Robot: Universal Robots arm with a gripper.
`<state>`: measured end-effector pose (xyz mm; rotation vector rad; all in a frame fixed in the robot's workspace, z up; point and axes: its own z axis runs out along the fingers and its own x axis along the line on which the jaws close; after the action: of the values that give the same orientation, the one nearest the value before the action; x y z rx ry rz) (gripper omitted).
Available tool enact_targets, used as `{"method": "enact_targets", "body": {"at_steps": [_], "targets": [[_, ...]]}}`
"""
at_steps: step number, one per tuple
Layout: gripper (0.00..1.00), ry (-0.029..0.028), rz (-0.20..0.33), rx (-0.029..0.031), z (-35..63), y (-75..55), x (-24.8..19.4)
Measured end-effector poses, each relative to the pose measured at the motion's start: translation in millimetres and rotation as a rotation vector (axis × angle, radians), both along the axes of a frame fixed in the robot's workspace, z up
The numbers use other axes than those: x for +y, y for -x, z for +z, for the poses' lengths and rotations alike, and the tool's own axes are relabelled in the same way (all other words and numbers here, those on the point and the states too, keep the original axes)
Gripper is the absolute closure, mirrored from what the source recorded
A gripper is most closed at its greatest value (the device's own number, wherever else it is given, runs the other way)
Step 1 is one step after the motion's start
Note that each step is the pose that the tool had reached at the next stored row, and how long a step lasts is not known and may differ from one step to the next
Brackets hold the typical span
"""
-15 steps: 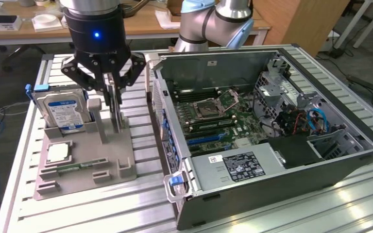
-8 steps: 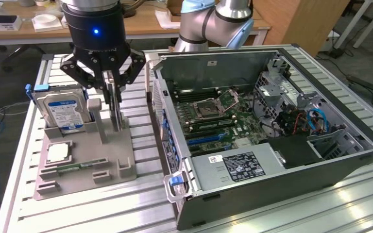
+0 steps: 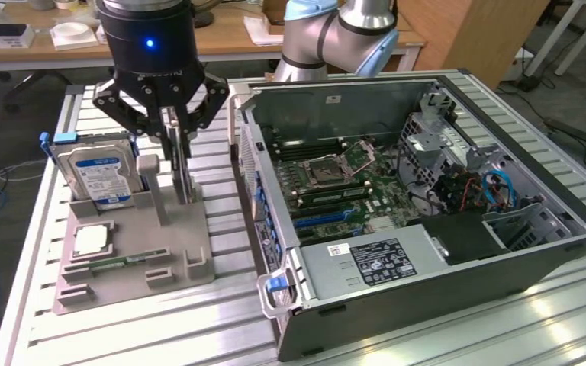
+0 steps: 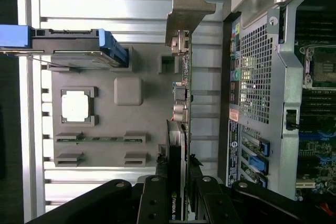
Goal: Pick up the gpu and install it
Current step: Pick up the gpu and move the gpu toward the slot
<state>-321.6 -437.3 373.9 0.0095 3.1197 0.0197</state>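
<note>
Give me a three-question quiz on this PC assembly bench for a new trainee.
1. True or false: the gpu stands upright on edge in the gray holder, with the gripper closed on its upper part.
2. Which part stands in the holder to the exterior view's left of the gpu? A) the hard drive B) a cooling fan C) a keyboard
3. Fill in: the computer case lies with its side ____, so the motherboard shows.

Key: 1 true; 2 A; 3 open.
</note>
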Motion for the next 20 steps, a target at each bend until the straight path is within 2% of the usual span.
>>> {"method": "enact_targets", "body": {"at_steps": [20], "targets": [[0.74,0.0,0.0,0.0,12.5,0.0,0.0]]}}
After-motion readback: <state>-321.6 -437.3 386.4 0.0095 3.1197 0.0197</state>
